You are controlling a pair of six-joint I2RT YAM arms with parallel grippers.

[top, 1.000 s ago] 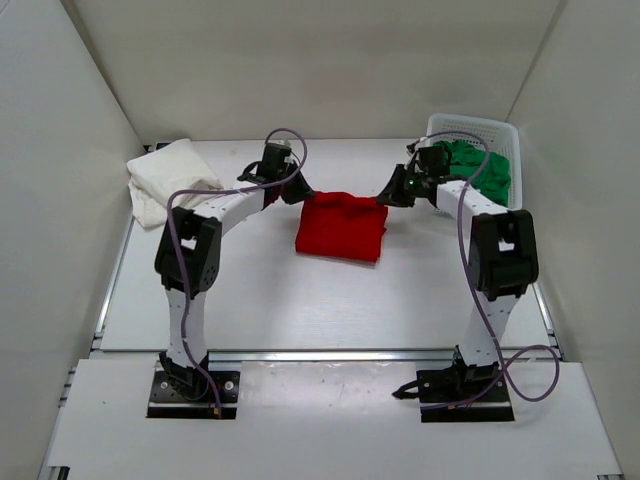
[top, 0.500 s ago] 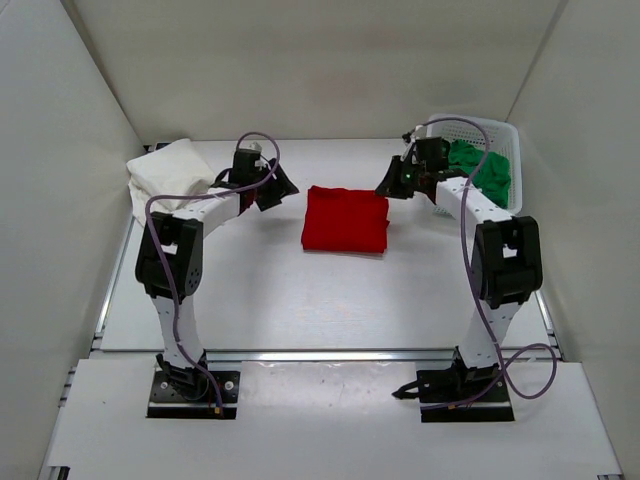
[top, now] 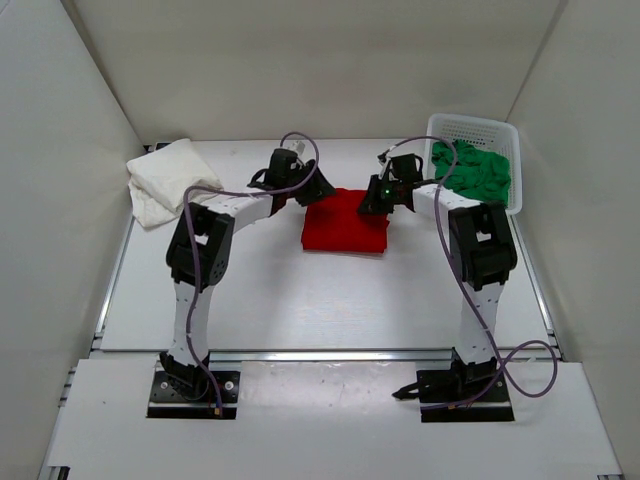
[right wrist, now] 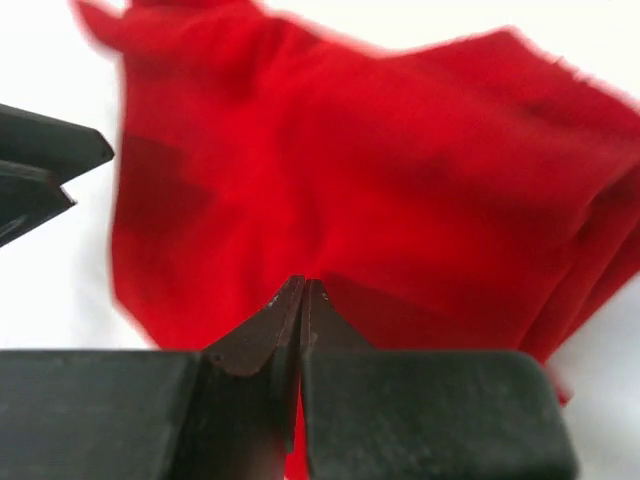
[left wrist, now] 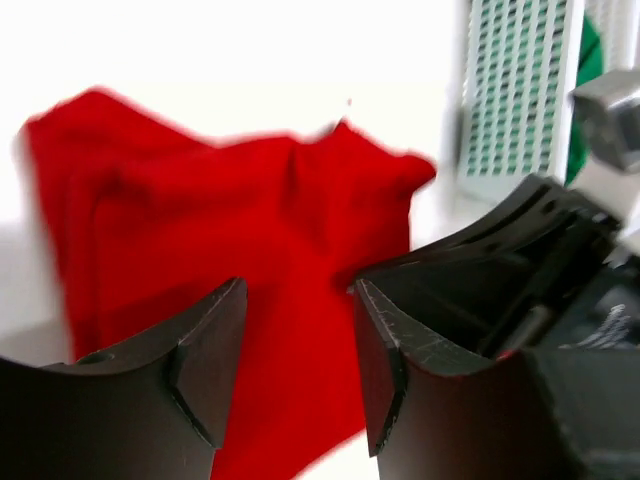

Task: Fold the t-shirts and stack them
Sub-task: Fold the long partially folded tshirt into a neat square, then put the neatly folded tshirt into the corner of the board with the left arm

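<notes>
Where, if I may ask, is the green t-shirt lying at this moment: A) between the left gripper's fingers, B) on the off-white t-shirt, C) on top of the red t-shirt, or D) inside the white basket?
D: the green t-shirt lies bunched inside the white perforated basket at the table's far right corner, apart from the red t-shirt at the table's middle.

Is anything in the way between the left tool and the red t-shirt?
No, nothing visible is. The left tool hangs open right at the red t-shirt, with no other thing between them.
</notes>
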